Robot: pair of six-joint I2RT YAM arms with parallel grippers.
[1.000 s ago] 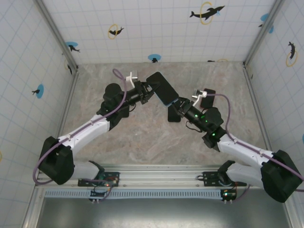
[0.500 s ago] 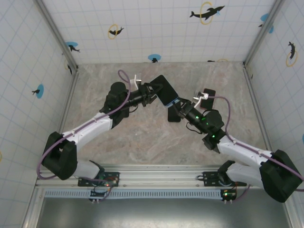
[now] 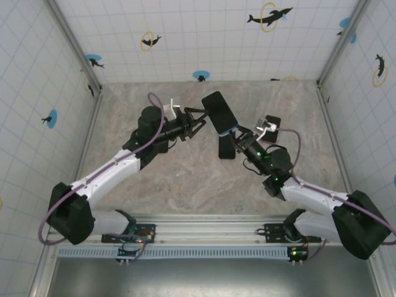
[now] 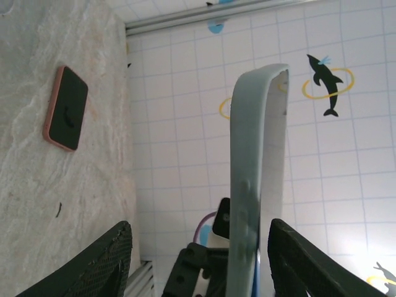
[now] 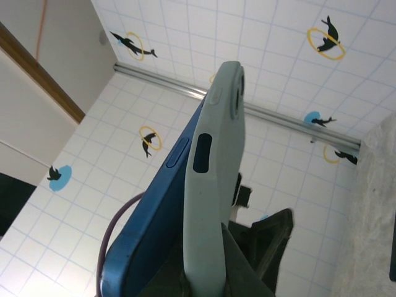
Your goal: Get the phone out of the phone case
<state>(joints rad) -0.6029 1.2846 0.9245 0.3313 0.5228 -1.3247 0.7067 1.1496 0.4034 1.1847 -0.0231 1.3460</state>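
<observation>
The right fingers [image 3: 236,132] clench the phone [image 3: 218,113], in its pale phone case [image 5: 211,198], above the tabletop [image 3: 185,179]. The left fingers [image 4: 108,266] stand released on either side of it.

I'm looking down on a marbled beige worktop [image 3: 185,185], stone-patterned, under soft, even light. White gridded walls box it in on three sides: back wall [image 3: 204,37], left wall [image 3: 31,105], right wall [image 3: 371,117]. Black dolphin decals [image 3: 270,15] dot them, some yellow-ringed, others sitting on blue discs [image 3: 201,75]. Grey metal posts [image 3: 71,40] climb the two back corners, and an aluminium rail [image 3: 204,224] edges the near side.
</observation>
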